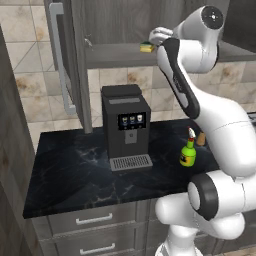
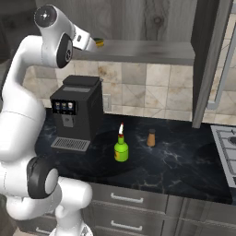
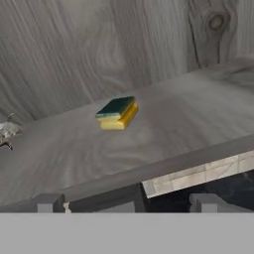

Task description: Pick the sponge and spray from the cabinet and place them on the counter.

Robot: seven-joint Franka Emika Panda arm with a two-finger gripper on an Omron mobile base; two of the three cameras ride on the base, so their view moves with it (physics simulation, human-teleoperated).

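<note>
Sponge [image 3: 117, 113] on cabinet [image 3: 149, 54] shelf, apart from wide-open, empty pincer [image 3: 128, 202] at shelf edge. Spray [image 1: 188, 152] already on surface [image 1: 75, 170]. Risk: fingertips striking shelf lip, pushing sponge rearward.

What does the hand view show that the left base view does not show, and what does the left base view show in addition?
The hand view adds the open finger tips. The left base view adds the spray standing on the counter, the coffee machine and the drawers. Both show the sponge lying on the cabinet shelf.
</note>
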